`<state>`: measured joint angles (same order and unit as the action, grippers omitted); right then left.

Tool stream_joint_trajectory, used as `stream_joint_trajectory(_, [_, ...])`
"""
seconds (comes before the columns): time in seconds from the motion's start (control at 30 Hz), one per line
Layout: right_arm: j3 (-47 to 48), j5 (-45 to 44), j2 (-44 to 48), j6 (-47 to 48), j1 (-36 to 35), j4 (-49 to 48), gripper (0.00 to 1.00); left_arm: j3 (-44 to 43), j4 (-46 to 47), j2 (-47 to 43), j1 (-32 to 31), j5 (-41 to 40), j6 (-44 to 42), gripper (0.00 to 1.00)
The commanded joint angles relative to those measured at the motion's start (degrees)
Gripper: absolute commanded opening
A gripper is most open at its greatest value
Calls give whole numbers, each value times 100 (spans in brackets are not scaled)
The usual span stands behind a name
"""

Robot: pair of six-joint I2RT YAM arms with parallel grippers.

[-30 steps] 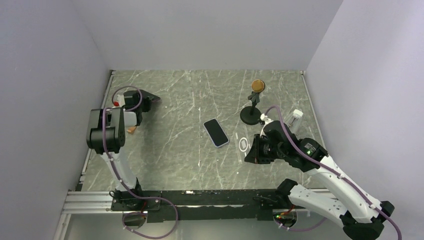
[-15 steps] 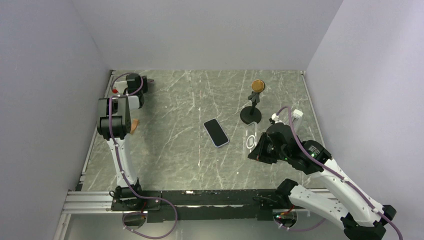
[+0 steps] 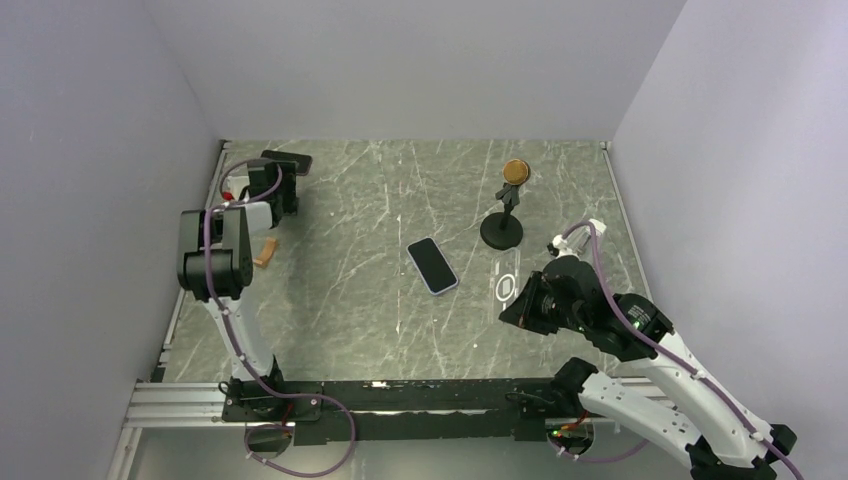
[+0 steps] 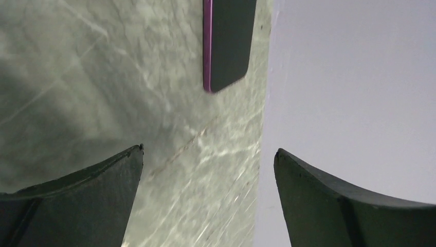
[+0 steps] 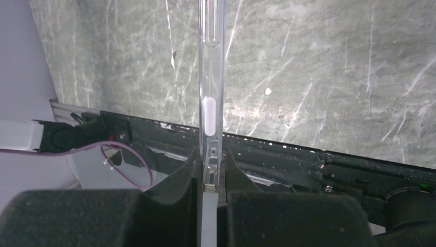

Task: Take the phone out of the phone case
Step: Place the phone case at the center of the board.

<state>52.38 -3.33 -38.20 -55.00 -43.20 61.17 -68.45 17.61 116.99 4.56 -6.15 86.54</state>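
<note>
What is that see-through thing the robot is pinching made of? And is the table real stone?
The phone case looks like clear, glossy plastic: the table shows right through it. The table looks like grey-green marble with white veins and a soft shine, though it could be a printed sheet; that cannot be told here.

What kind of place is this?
Probably a robot test cell: plain walls box in a marble-patterned table, left arm and right arm bolted at its edge, the right hand gripping a clear phone case.
</note>
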Motion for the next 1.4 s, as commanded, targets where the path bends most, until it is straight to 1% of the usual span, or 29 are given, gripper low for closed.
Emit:
stream_joint_trajectory(0.0, [-321, 442, 182, 183, 13, -327, 0, 73, -755, -1073, -66, 777, -1080, 99])
stream_joint_trajectory(0.07, [-431, 695, 211, 343, 9, -422, 0, -133, -1516, -1441, -227, 1217, -2010, 97])
stream_joint_trajectory(0.13, [-522, 964, 143, 560, 2, -487, 0, 14, -2059, -1960, -411, 1195, -2759, 96])
stream_joint_trajectory(0.17, [-586, 1103, 77, 692, 4, -530, 0, 207, -2205, -2262, -679, 1099, -3012, 96])
stream_joint_trajectory(0.23, [-779, 1486, -106, 937, 6, -712, 0, 670, -2290, -2806, -966, 1059, -3436, 96])
stream_joint_trajectory(0.3, [-1017, 1922, -308, 1147, 5, -1029, 0, 1077, -2367, -3250, -1147, 1352, -3727, 96])
stream_joint_trajectory(0.37, [-1289, 2300, -514, 1298, -6, -1502, 0, 1487, -2382, -3560, -1150, 2073, -3985, 97])
stream_joint_trajectory(0.43, [-1467, 2556, -788, 1334, -57, -2091, 0, 1700, -2939, -3827, -1018, 2796, -4406, 97])
stream_joint_trajectory(0.5, [-1445, 2799, -1188, 1341, -143, -2561, 0, 1856, -3559, -4267, -976, 3141, -4889, 97])
stream_joint_trajectory(0.57, [-1348, 2960, -1654, 1342, -339, -3066, 0, 2066, -4063, -4979, -974, 3143, -5242, 97])
stream_joint_trajectory(0.63, [-1252, 3033, -2178, 1368, -576, -3573, 0, 2328, -4495, -5873, -974, 3013, -5342, 97])
stream_joint_trajectory(0.73, [-1015, 3017, -3101, 1264, -864, -4299, 0, 2482, -5158, -7103, -974, 2860, -5179, 98])
stream_joint_trajectory(0.8, [-745, 2940, -3850, 1154, -1177, -4651, 0, 2492, -5513, -7637, -974, 2754, -5038, 98])
stream_joint_trajectory(0.93, [-90, 2287, -4721, 838, -1713, -4919, 0, 2518, -5862, -8402, -974, 2635, -4781, 98])
stream_joint_trajectory(1.0, [104, 2099, -4969, 749, -1855, -5149, 0, 2496, -6045, -8568, -974, 2549, -4714, 98])
stream_joint_trajectory(1.07, [382, 2070, -5258, 809, -1925, -5003, 0, 2479, -6108, -8641, -974, 2524, -4670, 98])
stream_joint_trajectory(1.1, [423, 2196, -5384, 816, -1948, -5053, 2, 2472, -6107, -8640, -974, 2541, -4646, 97])
stream_joint_trajectory(1.17, [310, 2678, -5486, 846, -1979, -5343, 21, 2445, -6045, -8587, -974, 2584, -4627, 97])
stream_joint_trajectory(1.23, [211, 2798, -5434, 910, -1992, -5303, 44, 2375, -5943, -8475, -974, 2608, -4616, 97])
stream_joint_trajectory(1.27, [123, 2843, -5355, 964, -1992, -5345, 53, 2312, -5884, -8387, -974, 2615, -4629, 98])
stream_joint_trajectory(1.3, [18, 2994, -5285, 1007, -1998, -5434, 61, 2257, -5836, -8293, -975, 2623, -4648, 97])
stream_joint_trajectory(1.37, [-167, 3110, -5111, 1165, -2003, -5497, 70, 2070, -5762, -8100, -970, 2654, -4691, 98])
